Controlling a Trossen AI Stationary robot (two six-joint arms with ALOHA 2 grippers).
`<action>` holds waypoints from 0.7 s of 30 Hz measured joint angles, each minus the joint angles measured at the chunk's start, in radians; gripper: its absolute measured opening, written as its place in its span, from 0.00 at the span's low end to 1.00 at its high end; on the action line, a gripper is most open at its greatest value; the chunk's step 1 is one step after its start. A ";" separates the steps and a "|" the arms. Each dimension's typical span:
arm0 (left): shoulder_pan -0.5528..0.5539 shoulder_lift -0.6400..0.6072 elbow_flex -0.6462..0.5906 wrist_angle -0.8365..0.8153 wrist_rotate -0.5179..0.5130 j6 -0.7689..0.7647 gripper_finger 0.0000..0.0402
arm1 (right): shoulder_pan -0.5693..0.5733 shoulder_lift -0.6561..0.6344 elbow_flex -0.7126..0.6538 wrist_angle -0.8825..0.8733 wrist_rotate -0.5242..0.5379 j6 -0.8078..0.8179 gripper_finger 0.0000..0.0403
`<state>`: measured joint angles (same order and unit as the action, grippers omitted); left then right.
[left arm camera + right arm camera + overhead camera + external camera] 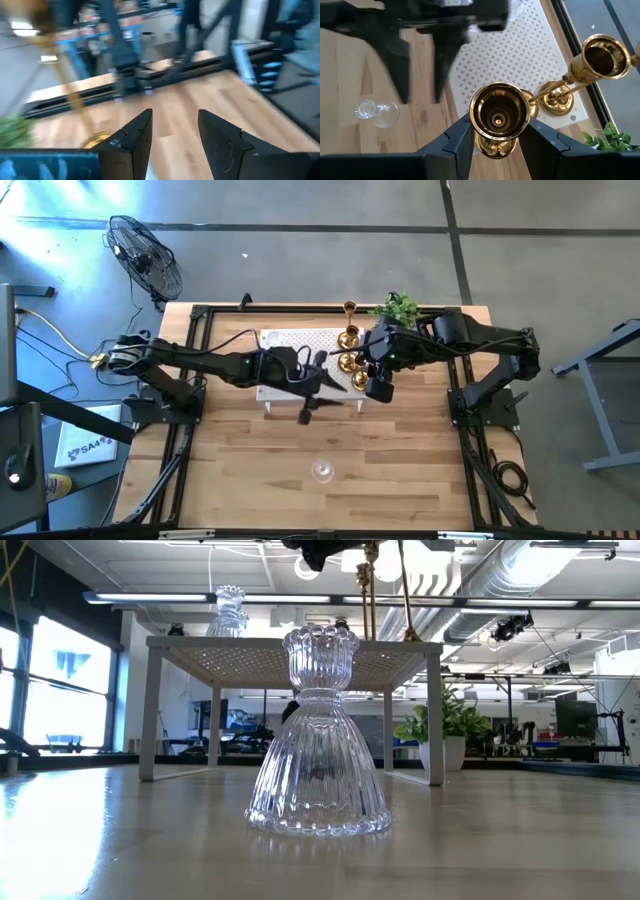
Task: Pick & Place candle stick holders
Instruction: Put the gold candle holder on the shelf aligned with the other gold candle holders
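My right gripper [500, 145] is over the white perforated platform [290, 345], shut around a gold candle stick holder [499, 116], which also shows in the high view [350, 368]. A second gold holder [600, 55] stands by its round base [557, 97] on the platform beside it. My left gripper [175, 135] is open and empty, hanging over the platform's near edge [308, 405]. One clear glass holder [320, 735] stands by its base on the table near the front [322, 471]. Another glass holder [228, 612] stands on the platform. My right gripper comes at the gold holder from above, pointing down, one finger [457, 140] on each side just under its cup [480, 131]. The cup hides the place of contact. The holder is upright. Its base is on the platform.
A small green plant [400, 308] stands at the platform's far right corner, close to my right arm. The platform stands on thin white legs [148, 710]. Bare wood table [250, 460] lies around the front glass holder.
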<state>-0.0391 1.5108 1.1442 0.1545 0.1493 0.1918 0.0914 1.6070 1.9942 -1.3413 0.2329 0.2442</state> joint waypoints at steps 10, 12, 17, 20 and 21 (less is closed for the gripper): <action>0.000 0.000 0.000 0.010 -0.190 -0.043 0.38 | 0.000 0.000 0.000 0.000 0.000 -0.001 0.34; 0.000 0.000 0.000 0.014 -0.182 -0.056 0.38 | 0.000 0.000 0.000 0.001 0.000 0.000 0.34; 0.000 0.014 0.000 0.100 -0.157 -0.067 0.38 | 0.000 0.000 0.000 0.015 0.000 -0.001 0.34; 0.000 0.049 0.002 0.182 -0.147 -0.070 0.38 | 0.000 0.000 0.000 0.017 -0.001 -0.001 0.34; 0.000 0.065 0.003 0.209 -0.143 -0.074 0.38 | 0.000 0.000 0.000 0.019 -0.001 -0.001 0.34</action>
<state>-0.0391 1.5758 1.1472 0.3633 0.0062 0.1173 0.0917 1.6070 1.9942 -1.3227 0.2322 0.2432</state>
